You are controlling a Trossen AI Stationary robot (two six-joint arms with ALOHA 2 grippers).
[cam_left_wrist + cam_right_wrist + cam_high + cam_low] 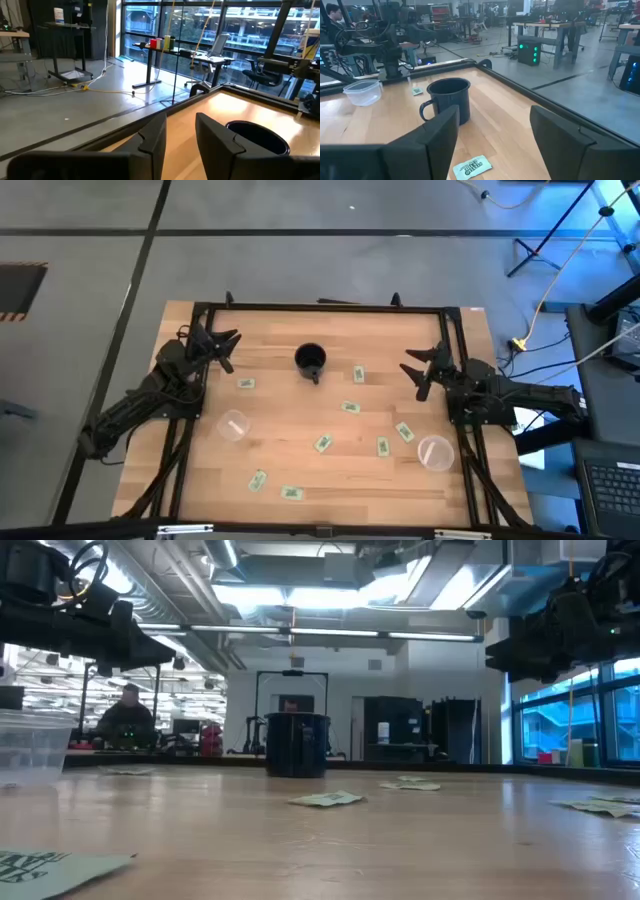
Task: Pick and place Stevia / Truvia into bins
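Both arms poised above the table edges, nothing picked yet
Left gripper [228,346] and right gripper [420,368] hang parted and empty, clear of the work; sachets [349,407] lie scattered between two cups [232,425], around a mug [310,360]; sachet print unreadable, cup contents unclear

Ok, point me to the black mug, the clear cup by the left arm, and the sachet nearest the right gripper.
black mug [310,360], high view, on its dark opening.
left clear cup [232,425], high view, middle of its see-through base.
sachet nearest the right gripper [472,167], right wrist view, centre of the green-printed paper.
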